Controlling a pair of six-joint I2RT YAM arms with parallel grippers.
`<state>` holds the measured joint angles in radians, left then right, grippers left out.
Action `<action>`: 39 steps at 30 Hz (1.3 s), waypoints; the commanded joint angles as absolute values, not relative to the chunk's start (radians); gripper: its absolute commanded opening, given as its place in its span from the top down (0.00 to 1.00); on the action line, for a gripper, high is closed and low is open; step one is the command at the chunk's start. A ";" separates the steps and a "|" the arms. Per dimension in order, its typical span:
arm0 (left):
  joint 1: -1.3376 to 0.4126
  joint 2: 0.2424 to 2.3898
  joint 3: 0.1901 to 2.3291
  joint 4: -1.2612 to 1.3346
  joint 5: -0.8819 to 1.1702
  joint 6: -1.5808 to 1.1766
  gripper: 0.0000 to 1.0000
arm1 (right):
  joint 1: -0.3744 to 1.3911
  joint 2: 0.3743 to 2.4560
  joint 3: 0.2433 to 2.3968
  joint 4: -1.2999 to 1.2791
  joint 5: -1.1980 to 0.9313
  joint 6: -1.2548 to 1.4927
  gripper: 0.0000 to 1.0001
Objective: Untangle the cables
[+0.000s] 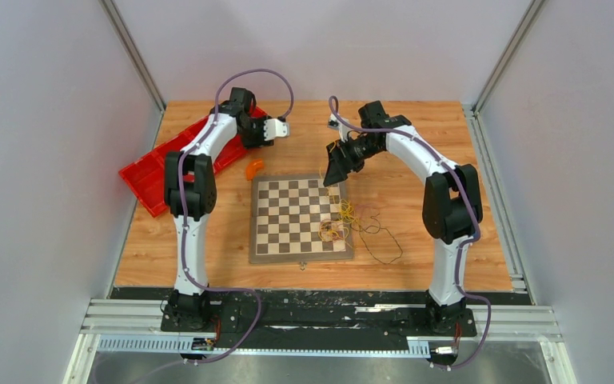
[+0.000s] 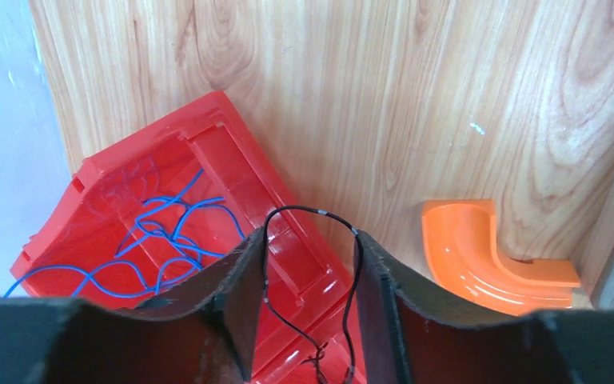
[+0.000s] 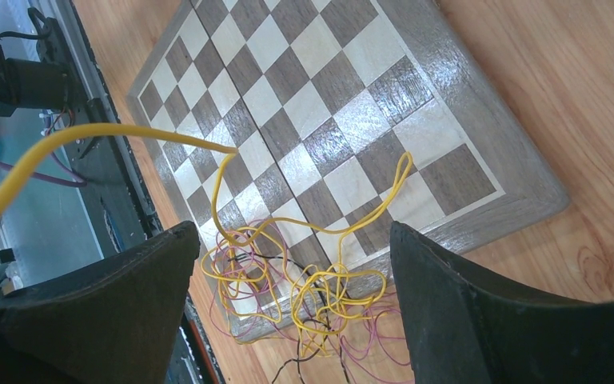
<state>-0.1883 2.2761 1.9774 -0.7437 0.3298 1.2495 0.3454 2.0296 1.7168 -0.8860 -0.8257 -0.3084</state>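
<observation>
The cables (image 1: 340,226) are seen mostly as one loose knot of yellow, purple and black strands, laid across the near right corner of the chessboard (image 1: 288,212) and spilling onto the counter (image 1: 148,248). This knot lies just beneath the right jaws, which are spread wide with nothing pinched between them, though a yellow wire (image 3: 160,134) is seen running close past one finger. A blue wire (image 2: 156,232) is found apart from the rest, coiled in the red tray (image 2: 244,156). A black wire (image 2: 304,210) is arched across the left jaws, which are held partly apart; whether it is merely draped there or caught lower down cannot be told. The strands are judged very light, limp and slightly springy, and neighbours are likely to be dragged along when one is pulled. A free end or an outer loop is therefore best pinched, not the knot's middle. No brand, label or writing can be read anywhere.
</observation>
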 commanded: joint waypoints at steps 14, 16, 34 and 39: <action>-0.018 2.025 1.747 -0.306 0.560 0.799 1.00 | 0.337 2.064 1.787 -0.896 -0.872 -0.301 0.13; 0.021 2.004 1.682 -0.157 0.529 0.660 1.00 | 0.337 2.069 1.789 -0.896 -0.873 -0.298 0.13; 0.158 2.239 1.850 -0.193 0.235 0.027 1.00 | 0.337 2.074 1.781 -0.917 -0.814 -0.336 0.13; 0.151 2.301 1.918 -0.269 0.212 0.032 1.00 | 0.337 2.078 1.781 -0.917 -0.807 -0.340 0.14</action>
<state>0.1570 2.2623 1.8202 -0.1928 0.2443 0.0727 0.3431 2.0605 1.7489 -0.9112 -0.8112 -0.3172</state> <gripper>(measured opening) 0.008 0.867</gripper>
